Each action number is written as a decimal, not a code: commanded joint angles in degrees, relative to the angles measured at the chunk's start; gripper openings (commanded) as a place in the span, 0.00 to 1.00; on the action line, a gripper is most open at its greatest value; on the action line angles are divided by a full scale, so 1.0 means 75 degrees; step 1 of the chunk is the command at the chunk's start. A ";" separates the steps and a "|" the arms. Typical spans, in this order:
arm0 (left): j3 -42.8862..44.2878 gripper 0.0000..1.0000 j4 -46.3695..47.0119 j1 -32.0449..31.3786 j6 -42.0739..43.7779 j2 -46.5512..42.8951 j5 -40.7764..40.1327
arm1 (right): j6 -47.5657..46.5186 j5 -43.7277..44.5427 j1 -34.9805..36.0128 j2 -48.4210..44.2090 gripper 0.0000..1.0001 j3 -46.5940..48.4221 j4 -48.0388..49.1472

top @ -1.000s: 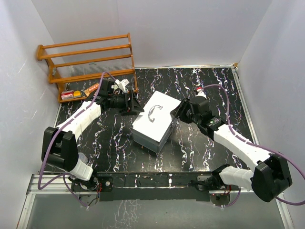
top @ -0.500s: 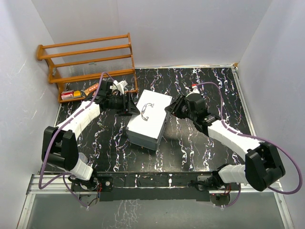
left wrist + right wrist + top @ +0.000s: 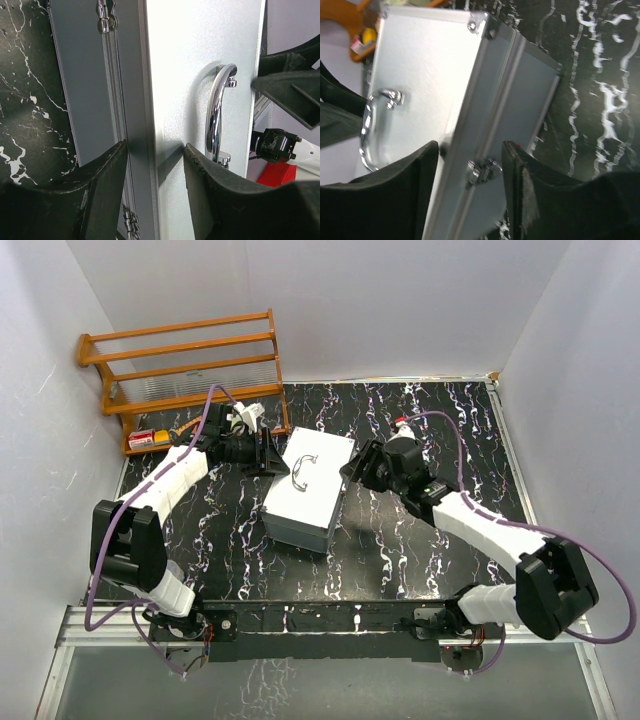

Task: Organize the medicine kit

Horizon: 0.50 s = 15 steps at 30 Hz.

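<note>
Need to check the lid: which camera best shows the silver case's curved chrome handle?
Left wrist: the curved chrome handle is close, sharp and whole. Right wrist shows it blurred at the edge; top external, tiny.

**A:** What can't we make out from above?

**B:** We can't see where either arm's fingertips meet the medicine kit. The packets on the bottom shelf of the wooden rack are too small for us to read.

**A:** And from the wrist cameras?

**B:** The kit runs off the edges of both views. We can't tell whether the left gripper or the right gripper is pressing on it, and the latch is blurred
</note>
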 commanded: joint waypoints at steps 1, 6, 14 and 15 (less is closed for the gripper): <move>-0.0253 0.46 -0.0187 -0.0047 0.0536 -0.0053 -0.0821 | -0.0826 0.0950 0.0047 -0.0931 0.56 0.0372 -0.1110; -0.0626 0.45 0.0171 -0.0045 0.0571 -0.0224 -0.1108 | -0.1572 0.1220 0.0065 -0.2048 0.60 -0.0414 -0.1191; -0.1066 0.46 0.0524 -0.0050 0.0456 -0.0330 -0.1002 | -0.2591 0.1414 0.0307 -0.2763 0.57 -0.1860 -0.0122; -0.1103 0.46 0.0539 -0.0047 0.0446 -0.0343 -0.1001 | -0.2702 0.1580 0.0442 -0.2708 0.57 -0.2013 0.0203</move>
